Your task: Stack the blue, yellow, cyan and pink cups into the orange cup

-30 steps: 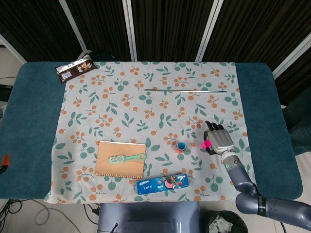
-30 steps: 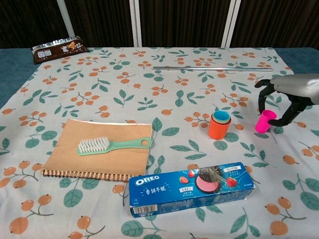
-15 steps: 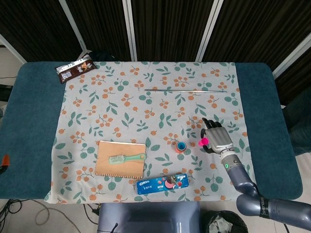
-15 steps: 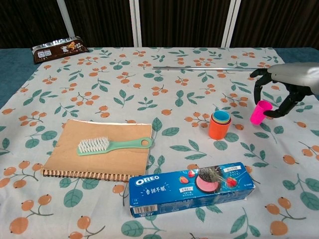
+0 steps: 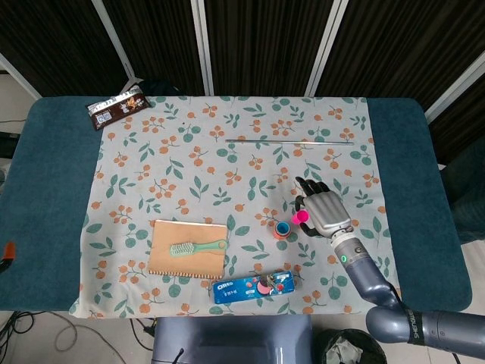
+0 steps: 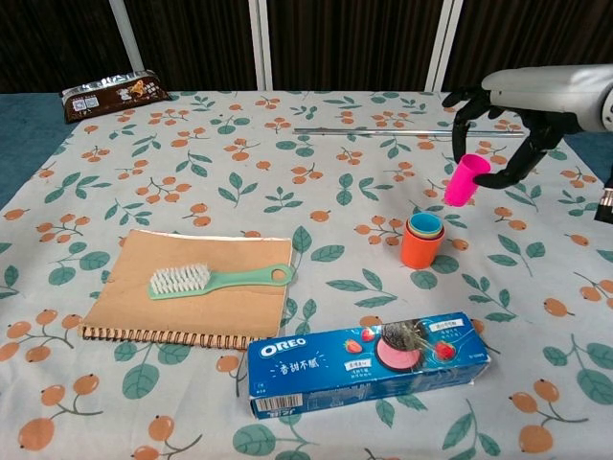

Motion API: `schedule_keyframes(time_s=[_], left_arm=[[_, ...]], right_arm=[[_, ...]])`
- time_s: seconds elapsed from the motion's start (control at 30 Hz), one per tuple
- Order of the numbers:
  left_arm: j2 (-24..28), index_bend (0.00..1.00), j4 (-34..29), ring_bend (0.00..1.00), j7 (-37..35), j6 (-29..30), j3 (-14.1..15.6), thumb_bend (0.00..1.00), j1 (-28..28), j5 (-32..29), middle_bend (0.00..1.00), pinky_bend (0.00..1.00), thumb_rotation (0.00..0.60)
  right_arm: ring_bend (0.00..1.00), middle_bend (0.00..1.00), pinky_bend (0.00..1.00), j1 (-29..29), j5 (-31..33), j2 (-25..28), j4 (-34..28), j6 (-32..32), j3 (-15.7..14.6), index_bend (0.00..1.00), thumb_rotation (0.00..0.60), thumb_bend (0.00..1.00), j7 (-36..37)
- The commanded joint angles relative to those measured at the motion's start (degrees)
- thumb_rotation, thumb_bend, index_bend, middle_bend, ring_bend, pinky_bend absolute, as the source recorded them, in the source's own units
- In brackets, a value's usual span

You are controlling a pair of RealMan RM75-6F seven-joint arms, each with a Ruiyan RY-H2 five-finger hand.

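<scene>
An orange cup (image 6: pixel 420 246) (image 5: pixel 282 230) stands on the floral cloth with the blue, yellow and cyan cups nested inside it. My right hand (image 6: pixel 505 125) (image 5: pixel 322 211) holds the pink cup (image 6: pixel 465 179) (image 5: pixel 300 218) in the air, above and just right of the stack. The cup is tilted, its mouth facing up and to the right. My left hand just shows at the left edge of the head view.
An Oreo box (image 6: pixel 369 362) lies in front of the stack. A green brush (image 6: pixel 215 279) rests on a brown notebook (image 6: pixel 187 299) at the left. A thin metal rod (image 6: pixel 407 131) lies at the back, a snack packet (image 6: pixel 113 95) at the far left corner.
My right hand has lifted the pink cup off the cloth and carried it up and left, toward the orange stack.
</scene>
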Motion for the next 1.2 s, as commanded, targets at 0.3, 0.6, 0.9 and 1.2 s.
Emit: schedule_keyframes(time_s=[0.3,0.6,0.9,1.2], left_arm=[[0.1,0.13,-0.1,0.0,-0.2,0.0,0.0,0.36,0.0,-0.1,0.03,0.23,0.6],[0.1,0.13,-0.1,0.0,-0.4,-0.1,-0.2,0.36,0.0,-0.3,0.03,0.23,0.6],[0.2,0.13,-0.2,0.0,-0.4,0.0,-0.3,0.36,0.0,-0.4,0.03,0.23,0.6],[0.2,0.13,-0.2,0.0,-0.5,-0.1,-0.3,0.36,0.0,-0.4,0.03,0.23,0.6]], right_arm=[[0.1,0.0,0.15,2.5,3.6,-1.0,-1.9,0.1,0.5,0.51,0.6,0.44,-2.8],[0.1,0.0,0.15,3.3,4.8,-2.9,-1.0,0.3,-0.2,0.51,0.6,0.44,-3.4],[0.1,0.0,0.15,3.6,4.9,-4.0,0.2,0.5,-0.6,0.51,0.6,0.44,-3.2],[0.1,0.0,0.15,3.9,4.9,-3.8,0.7,-0.2,-1.7,0.51,0.6,0.44,-3.2]])
